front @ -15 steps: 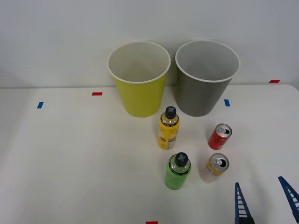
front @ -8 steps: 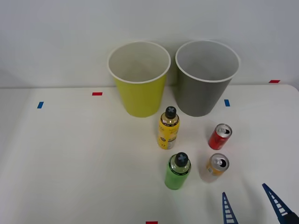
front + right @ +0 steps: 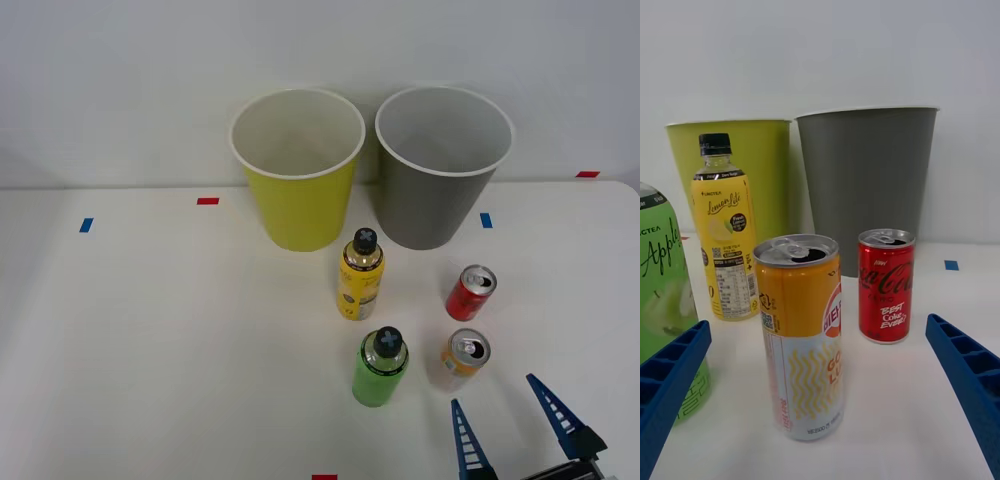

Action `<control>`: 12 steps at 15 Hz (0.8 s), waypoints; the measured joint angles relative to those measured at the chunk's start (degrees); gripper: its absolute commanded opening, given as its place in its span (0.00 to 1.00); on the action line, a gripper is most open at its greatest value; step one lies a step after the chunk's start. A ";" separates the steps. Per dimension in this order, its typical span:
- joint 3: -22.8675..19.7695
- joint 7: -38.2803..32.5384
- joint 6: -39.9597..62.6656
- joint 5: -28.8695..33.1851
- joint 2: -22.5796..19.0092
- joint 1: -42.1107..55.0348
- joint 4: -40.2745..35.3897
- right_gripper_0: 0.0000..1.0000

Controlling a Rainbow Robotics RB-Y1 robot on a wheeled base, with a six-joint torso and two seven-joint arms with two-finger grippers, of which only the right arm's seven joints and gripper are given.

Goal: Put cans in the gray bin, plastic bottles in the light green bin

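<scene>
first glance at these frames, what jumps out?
Two big bins stand side by side at the table's far edge: the light green bin on the robot's left, the gray bin on its right. In front of them stand the yellow bottle, the green bottle, the red can and the orange can, all upright. The right gripper is open just short of the orange can, lined up on it in the wrist view.

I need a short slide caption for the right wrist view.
Open right gripper facing the orange can, red can and bins behind.
</scene>
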 measured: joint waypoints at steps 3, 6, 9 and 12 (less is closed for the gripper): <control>2.70 0.82 1.62 -2.62 -0.95 -1.44 0.03 1.00; 3.09 1.82 4.01 -2.03 -0.37 -4.02 0.17 1.00; 2.78 2.76 7.33 -1.94 0.38 -6.48 0.18 1.00; 3.06 3.61 9.28 -2.36 0.52 -8.21 0.19 1.00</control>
